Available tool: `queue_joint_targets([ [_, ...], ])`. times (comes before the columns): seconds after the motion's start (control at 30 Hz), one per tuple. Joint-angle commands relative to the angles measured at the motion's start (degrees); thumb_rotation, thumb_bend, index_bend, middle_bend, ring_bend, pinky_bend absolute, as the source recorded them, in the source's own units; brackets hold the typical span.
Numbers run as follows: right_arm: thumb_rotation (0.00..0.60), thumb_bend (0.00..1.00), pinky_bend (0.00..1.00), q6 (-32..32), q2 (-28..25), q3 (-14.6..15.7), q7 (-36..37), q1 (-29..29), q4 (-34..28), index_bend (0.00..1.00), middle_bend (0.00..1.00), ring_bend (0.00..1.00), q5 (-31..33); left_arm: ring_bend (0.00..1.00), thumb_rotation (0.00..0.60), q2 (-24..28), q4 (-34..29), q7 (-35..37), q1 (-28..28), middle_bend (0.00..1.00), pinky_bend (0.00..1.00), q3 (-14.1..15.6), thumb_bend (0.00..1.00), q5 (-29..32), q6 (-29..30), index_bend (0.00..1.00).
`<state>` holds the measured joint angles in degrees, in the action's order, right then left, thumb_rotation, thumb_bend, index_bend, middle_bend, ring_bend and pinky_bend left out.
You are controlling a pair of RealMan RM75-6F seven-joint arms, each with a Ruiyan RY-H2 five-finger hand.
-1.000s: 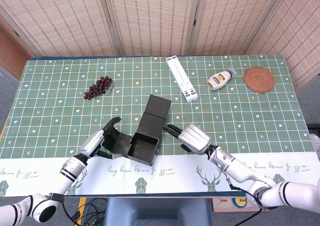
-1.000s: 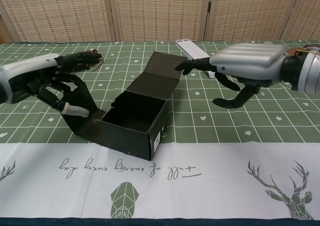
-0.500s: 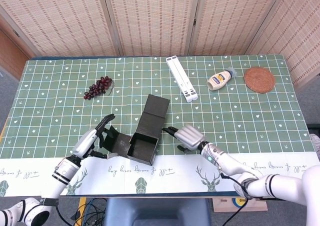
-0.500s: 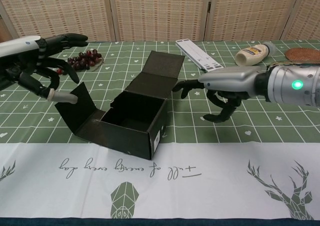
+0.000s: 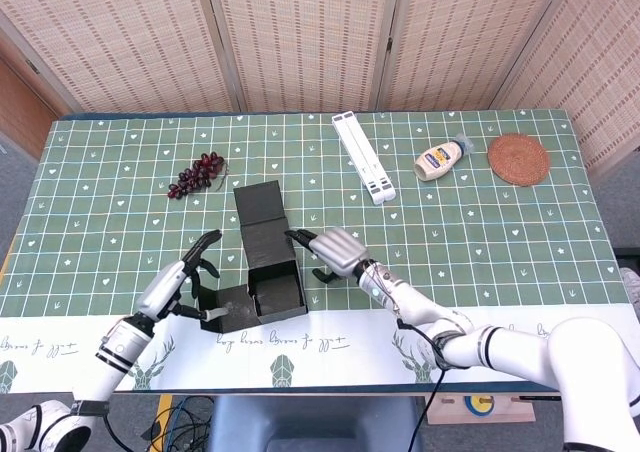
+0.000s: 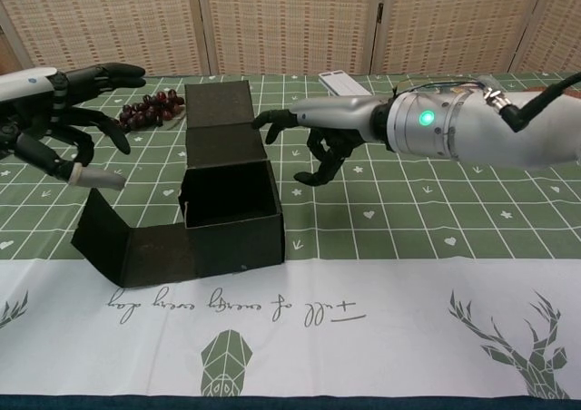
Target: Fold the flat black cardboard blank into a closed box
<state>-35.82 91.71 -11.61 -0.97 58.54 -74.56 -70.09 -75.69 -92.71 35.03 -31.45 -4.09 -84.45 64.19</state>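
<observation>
While the desk (image 5: 520, 222) stretches wide under its green patterned cloth, a half-formed black cardboard box (image 5: 270, 272) sits near the front edge, roughly midway between the robot's two arms. Its square body stands open at the top, a long lid panel (image 5: 258, 207) reaches away from the robot toward the far side, and a side flap (image 6: 123, 242) lies out to the robot's left, its outer end turned up. The box's long axis thus runs from front to back, lid end farthest from the robot.

The right robot hand (image 6: 313, 133) is at the box's right side, level with the lid hinge, one finger stretched toward the lid panel and the others curled loosely beneath; it grasps nothing, and whether the fingertip touches the cardboard cannot be told. The left robot hand (image 6: 68, 124) hovers above and just left of the raised flap, fingers spread and empty, clear of the cardboard in the chest view.

Judged from this, the right hand is the nearer to the lid, which would have to swing back toward the robot over the open top; the left hand is better placed for the loose flap.

Farther back lie a white folding stand (image 5: 363, 157), a round woven coaster (image 5: 518, 159), a squeeze bottle of mayonnaise (image 5: 441, 158) and a bunch of dark grapes (image 5: 196, 175), all but the grapes well apart from the box.
</observation>
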Motion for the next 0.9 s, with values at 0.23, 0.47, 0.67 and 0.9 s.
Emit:
queue_joint_targets([
  [0.23, 0.6, 0.11, 0.92, -3.0, -5.7, 0.9, 7.1, -7.0, -12.1, 0.0, 0.12, 0.74, 4.8, 0.38, 0.6, 0.2, 0.3, 2.4, 0.5, 0.0, 0.67, 0.4, 0.03, -1.4, 0.5, 0.0],
  [0.47, 0.6, 0.0, 0.92, -4.4, -4.5, 1.5, 8.8, -9.4, -15.0, 0.0, 0.05, 0.74, 9.1, 0.38, 0.6, 0.2, -0.5, 2.3, 0.6, 0.0, 0.67, 0.6, 0.03, -2.6, 1.0, 0.0],
  [0.67, 0.6, 0.0, 0.92, -5.6, -1.1, 1.0, 9.0, -10.3, -13.3, 0.0, 0.04, 0.74, 12.4, 0.38, 0.6, 0.7, -0.9, 2.9, 1.1, 0.0, 0.67, 0.8, 0.03, -2.8, 1.5, 0.0],
  [0.9, 0.6, 0.0, 0.92, -4.3, 2.5, 0.0, 9.8, -9.8, -10.5, 0.0, 0.04, 0.74, 14.1, 0.38, 0.6, 1.0, -0.9, 3.6, 1.4, 0.0, 0.67, 1.1, 0.03, -3.2, 1.7, 0.0],
])
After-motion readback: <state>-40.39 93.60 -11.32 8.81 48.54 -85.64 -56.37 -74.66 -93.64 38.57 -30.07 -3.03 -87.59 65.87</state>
